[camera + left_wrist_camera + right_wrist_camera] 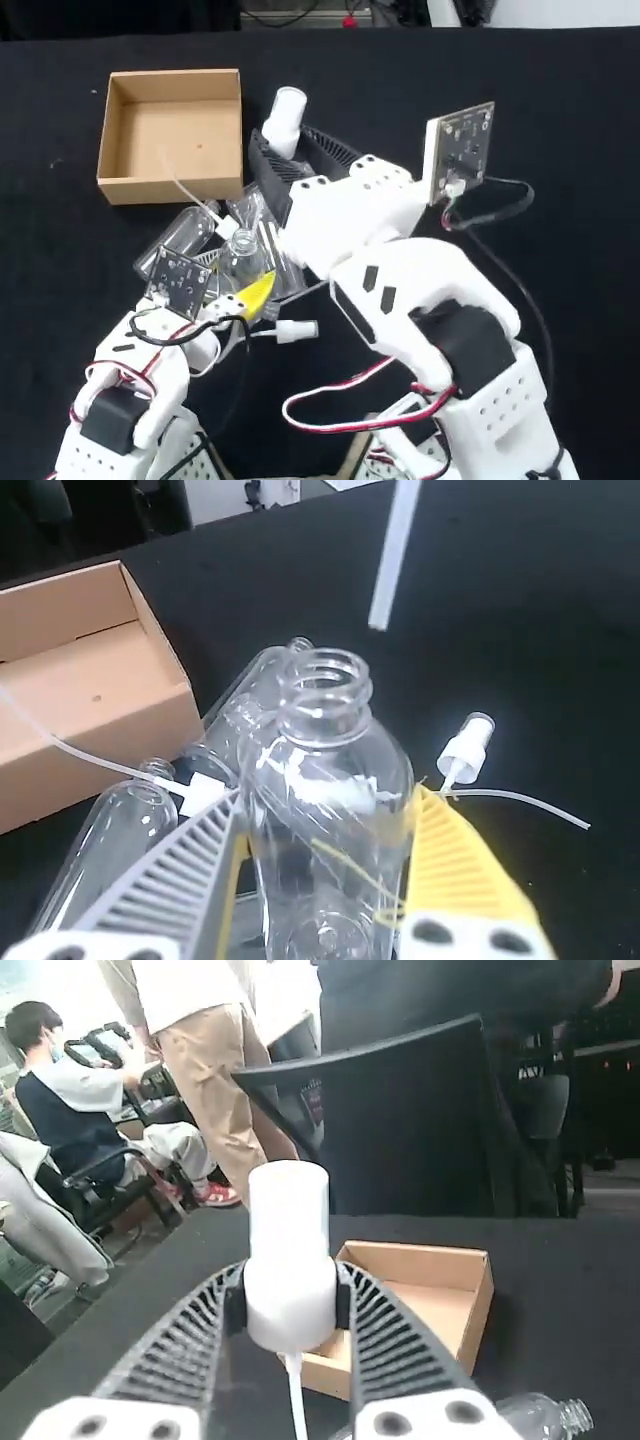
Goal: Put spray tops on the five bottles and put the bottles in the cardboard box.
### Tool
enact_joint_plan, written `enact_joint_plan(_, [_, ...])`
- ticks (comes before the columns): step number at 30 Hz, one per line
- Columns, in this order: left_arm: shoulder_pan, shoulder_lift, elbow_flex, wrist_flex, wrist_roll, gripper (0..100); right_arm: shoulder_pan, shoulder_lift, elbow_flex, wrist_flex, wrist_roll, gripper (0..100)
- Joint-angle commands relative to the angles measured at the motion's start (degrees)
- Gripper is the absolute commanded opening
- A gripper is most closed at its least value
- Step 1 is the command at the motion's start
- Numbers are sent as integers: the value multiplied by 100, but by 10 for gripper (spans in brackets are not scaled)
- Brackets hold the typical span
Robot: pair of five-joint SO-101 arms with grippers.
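My left jaws clamp an uncapped clear bottle (335, 780) near the cardboard box (170, 188). My right jaws pinch a white spray top (289, 1260) aloft. No bottle looks capped or boxed yet.

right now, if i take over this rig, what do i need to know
Left gripper: shut on an upright clear bottle, neck open, no top on it.
Right gripper: shut on a white spray top, held above the table near the cardboard box, its tube hanging down.
The other bottles lie uncapped in a heap between the box and the left arm; I cannot tell how many.
A loose spray top lies on the table by the left arm.
Done: nothing capped, nothing in the box.
Left: cap the held bottle, then the rest, and box all five.
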State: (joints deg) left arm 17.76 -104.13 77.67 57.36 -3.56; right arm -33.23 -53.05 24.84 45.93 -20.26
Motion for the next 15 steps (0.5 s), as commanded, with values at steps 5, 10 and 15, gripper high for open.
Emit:
enact_joint_plan(5, [75, -44, -48, -141, 79, 145, -79, -145, 716, -1116, -53, 11])
enact_joint_plan(10, [75, -44, -48, -141, 79, 145, -79, -154, 848, -1073, -53, 11])
enact_joint_plan(15, [75, -44, -48, -141, 79, 145, -97, -154, 848, -721, -62, 11])
